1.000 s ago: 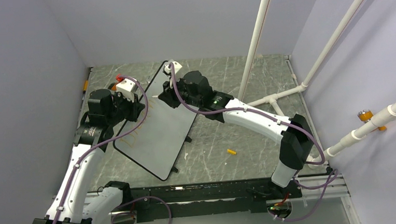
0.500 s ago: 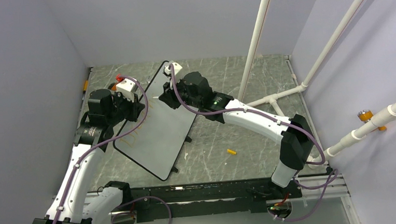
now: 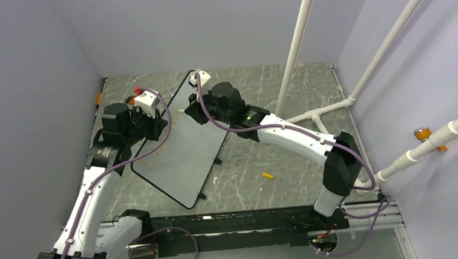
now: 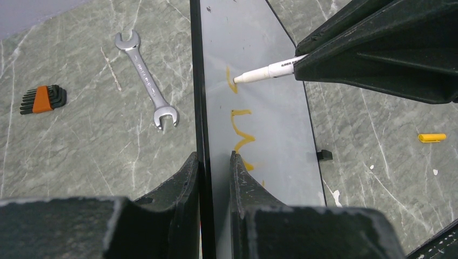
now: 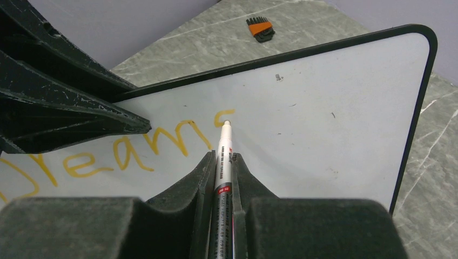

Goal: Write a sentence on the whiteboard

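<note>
My left claw [image 4: 213,161] is pinched narrow on the whiteboard [image 3: 183,150], one finger on each side of its thin black rim at the lower middle of the left wrist view. That edge is raised off the desk [image 3: 276,162]. From above, the board lies slantwise in the left centre of the frame, running from a rounded corner near the top centre to another at lower centre. My right claw [image 5: 223,157] is closed on a white marker [image 5: 223,141], which sticks out straight between the fingers. Its pale tip touches the board near the middle of the right wrist view. The sentence [image 5: 129,151] runs from the left edge of that view toward the tip in thin orange-yellow letters. So far it reads "Dream", followed by a short curved stroke that ends at the tip. My left arm's dark links cover the upper left of that view, above the letters. In the left wrist view a silver open-ended wrench [image 4: 147,80] lies on the grey marbled surface at upper left, just beside the board's rim. A folding hex key set [image 4: 42,100] with an orange body lies farther left. A small black clip [image 4: 324,155] sits on the board's right edge, and a yellow marker cap [image 4: 432,137] lies near the right border, apart from the board.
</note>
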